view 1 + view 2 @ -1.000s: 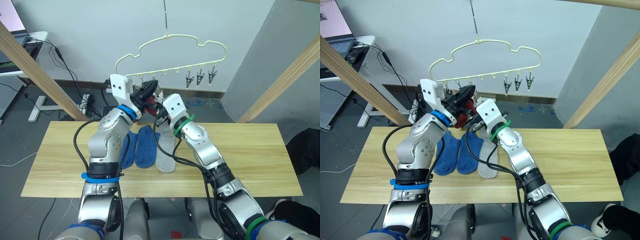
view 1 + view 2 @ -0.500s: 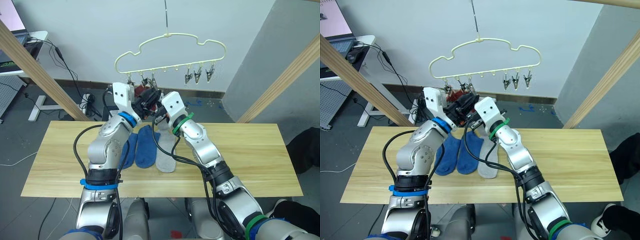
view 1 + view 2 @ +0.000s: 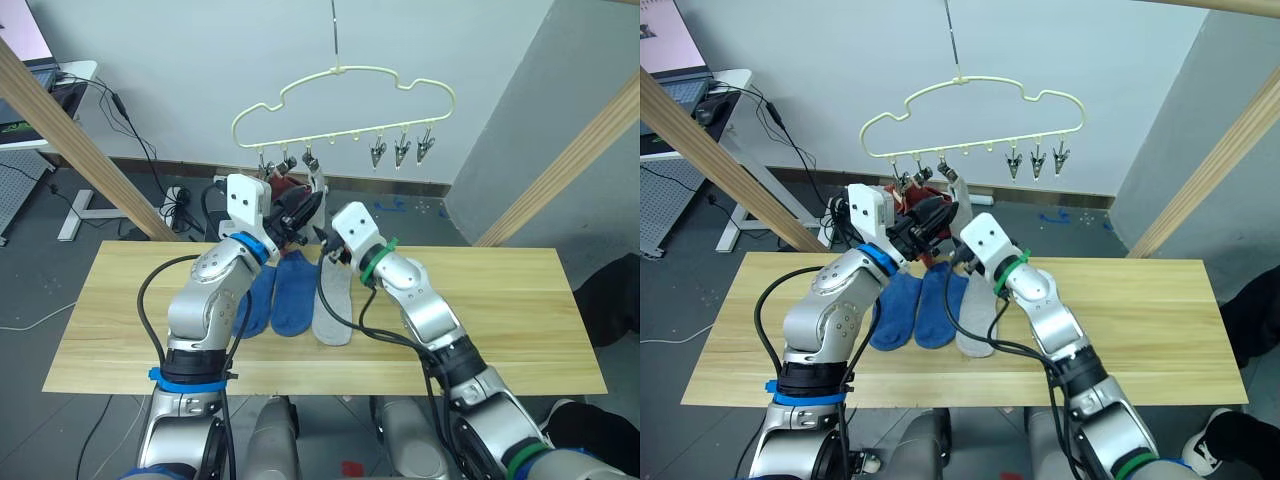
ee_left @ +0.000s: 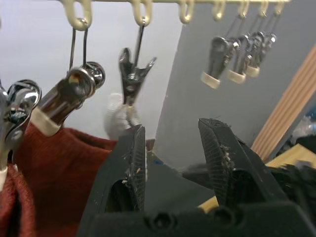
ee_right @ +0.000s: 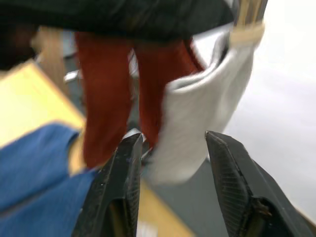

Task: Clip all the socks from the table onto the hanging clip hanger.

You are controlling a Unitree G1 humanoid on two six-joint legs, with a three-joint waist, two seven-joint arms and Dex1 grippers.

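The pale-yellow clip hanger (image 3: 340, 72) hangs above the table's (image 3: 500, 310) far edge. Two rust-red socks (image 5: 106, 94) and a light grey sock (image 5: 207, 98) hang from its leftmost clips. Three clips on the right (image 3: 400, 152) hang bare. Two blue socks (image 3: 292, 295) and a grey sock (image 3: 333, 300) lie side by side on the table. My left gripper (image 4: 173, 133) is open just below the clips, beside the red socks. My right gripper (image 5: 173, 140) is open a little lower, facing the hanging grey sock, nothing between its fingers.
Thick wooden poles slant up at the left (image 3: 70, 140) and right (image 3: 560, 170). A small white desk (image 3: 40, 80) with a laptop stands at the far left, with cables on the floor behind the table.
Both grippers have come down and away from the clips. The grey sock now hangs freely from its clip, beside the red ones.
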